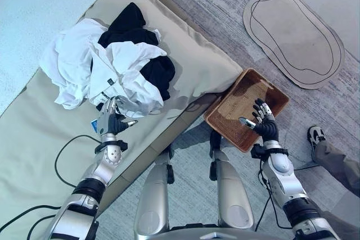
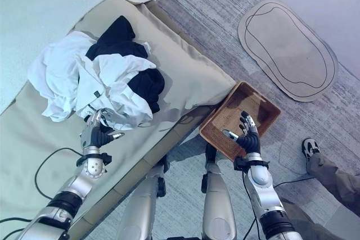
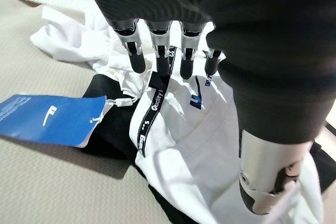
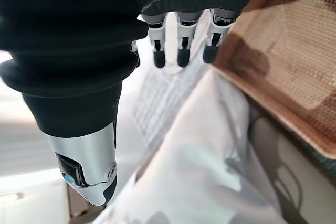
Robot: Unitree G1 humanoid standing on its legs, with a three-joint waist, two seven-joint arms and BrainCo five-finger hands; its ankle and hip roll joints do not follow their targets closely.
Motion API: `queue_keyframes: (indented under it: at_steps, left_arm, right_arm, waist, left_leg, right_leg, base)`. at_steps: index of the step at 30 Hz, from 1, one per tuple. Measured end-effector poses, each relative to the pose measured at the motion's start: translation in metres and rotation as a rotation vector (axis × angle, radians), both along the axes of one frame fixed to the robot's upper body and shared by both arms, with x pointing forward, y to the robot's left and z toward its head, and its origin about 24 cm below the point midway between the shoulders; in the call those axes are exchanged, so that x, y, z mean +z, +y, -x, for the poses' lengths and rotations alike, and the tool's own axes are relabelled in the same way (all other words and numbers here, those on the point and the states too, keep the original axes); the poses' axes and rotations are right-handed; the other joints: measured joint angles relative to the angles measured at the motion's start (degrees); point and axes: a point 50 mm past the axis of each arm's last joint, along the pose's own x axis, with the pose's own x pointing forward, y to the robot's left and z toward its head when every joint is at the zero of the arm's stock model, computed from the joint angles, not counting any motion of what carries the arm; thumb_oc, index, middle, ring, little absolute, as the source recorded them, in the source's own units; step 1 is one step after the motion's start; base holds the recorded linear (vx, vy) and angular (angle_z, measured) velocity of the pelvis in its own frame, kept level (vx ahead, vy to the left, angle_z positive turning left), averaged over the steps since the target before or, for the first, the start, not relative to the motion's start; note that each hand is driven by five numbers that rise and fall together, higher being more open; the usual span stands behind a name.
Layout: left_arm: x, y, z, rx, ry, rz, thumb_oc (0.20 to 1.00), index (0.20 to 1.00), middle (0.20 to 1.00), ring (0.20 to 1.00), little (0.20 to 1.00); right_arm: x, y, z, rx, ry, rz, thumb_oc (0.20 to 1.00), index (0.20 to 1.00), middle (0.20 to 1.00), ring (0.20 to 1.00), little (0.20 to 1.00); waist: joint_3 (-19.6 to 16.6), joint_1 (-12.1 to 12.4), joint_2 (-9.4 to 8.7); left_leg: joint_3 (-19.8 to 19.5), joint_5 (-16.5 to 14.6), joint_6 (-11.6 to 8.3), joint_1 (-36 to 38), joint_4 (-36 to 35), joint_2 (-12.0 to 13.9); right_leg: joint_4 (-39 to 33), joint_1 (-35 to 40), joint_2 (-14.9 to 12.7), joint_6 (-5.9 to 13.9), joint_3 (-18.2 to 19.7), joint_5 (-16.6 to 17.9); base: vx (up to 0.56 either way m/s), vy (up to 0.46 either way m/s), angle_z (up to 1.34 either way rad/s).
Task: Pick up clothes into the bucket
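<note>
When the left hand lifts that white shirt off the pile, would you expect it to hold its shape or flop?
The white shirt will probably flop and drape, since it lies crumpled in soft folds. It may drag the black garment tangled with it. The blue tag hangs on a string, so it will likely dangle.

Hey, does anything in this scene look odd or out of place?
One thing: a blue hang tag is attached by a string to the crumpled pile of clothes on the bed, so a garment looks unworn.
</note>
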Motion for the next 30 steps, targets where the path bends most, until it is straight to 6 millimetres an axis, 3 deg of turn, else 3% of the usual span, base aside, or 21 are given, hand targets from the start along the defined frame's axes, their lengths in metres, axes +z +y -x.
queue_keyframes:
  at_steps: [6, 10, 11, 12, 20, 30]
  left_arm:
    - [0.018, 0.006, -0.007, 0.016, -0.075, -0.036, 1.0, 1.0, 1.0, 1.0, 1.0]
    - [0.019, 0.005, -0.008, 0.016, -0.082, -0.037, 1.0, 1.0, 1.0, 1.0, 1.0]
    - [0.019, 0.005, -0.008, 0.017, -0.085, -0.038, 0.335, 0.335, 0.335, 0.335, 0.335]
    - [0.019, 0.005, -0.008, 0.017, -0.085, -0.038, 0.206, 0.206, 0.206, 0.206, 0.206]
    - [0.019, 0.01, -0.007, 0.026, -0.073, -0.051, 0.2, 0.2, 0.2, 0.2, 0.2]
    - [-0.001, 0.02, 0.001, 0.073, 0.027, -0.062, 0.2, 0.2, 0.2, 0.2, 0.2]
  right_arm:
    - [0.003, 0.0, -0.001, 0.003, -0.014, 0.001, 1.0, 1.0, 1.0, 1.0, 1.0]
    - [0.004, 0.0, -0.001, 0.005, -0.017, 0.002, 1.0, 1.0, 1.0, 1.0, 1.0]
    - [0.004, 0.0, -0.001, 0.007, -0.019, 0.002, 1.0, 1.0, 1.0, 1.0, 1.0]
    - [0.004, 0.001, -0.001, 0.007, -0.019, 0.002, 1.0, 1.0, 1.0, 1.0, 1.0]
    - [0.006, 0.002, -0.001, 0.018, -0.027, 0.001, 1.0, 1.0, 1.0, 1.0, 1.0]
    - [0.005, 0.002, -0.001, 0.02, -0.025, 0.0, 1.0, 1.0, 1.0, 1.0, 1.0]
  waist:
    - [-0.1, -1.2, -0.31]
    - [-0.3, -1.1, -0.6]
    - [-0.4, -1.2, -0.72]
    - [-0.5, -1.2, -0.86]
    - [-1.7, -1.1, -2.79]
    - [-4.2, -1.0, -2.78]
  left_leg:
    - [0.2, 0.0, 0.04, -1.8, 1.0, 0.2]
    - [0.8, 0.0, 0.04, -2.0, 1.2, 0.3]
    - [0.8, 0.0, 0.04, -2.4, 1.3, 0.3]
    - [0.8, 0.0, 0.04, -2.6, 1.4, 0.3]
    - [1.1, 0.0, 0.04, -2.6, 1.4, 0.3]
    - [1.1, 0.0, 0.03, -2.5, 1.5, 0.3]
  right_leg:
    - [2.8, -3.0, 0.1, -0.27, 0.9, -0.8]
    - [3.3, -3.6, 0.1, -0.33, 1.3, -0.9]
    - [3.3, -4.0, 0.1, -0.33, 1.3, -0.9]
    - [3.3, -4.1, 0.1, -0.33, 1.3, -0.9]
    - [3.3, -4.3, 0.1, -0.32, 1.6, -0.9]
    - [3.3, -4.1, 0.1, -0.32, 1.6, -0.9]
  base:
    - [-0.01, 0.009, -0.03]
    - [0.0, 0.009, -0.05]
    - [0.0, 0.0, 0.0]
    - [0.0, 0.0, 0.0]
    - [0.0, 0.0, 0.0]
    - [0.0, 0.0, 0.0]
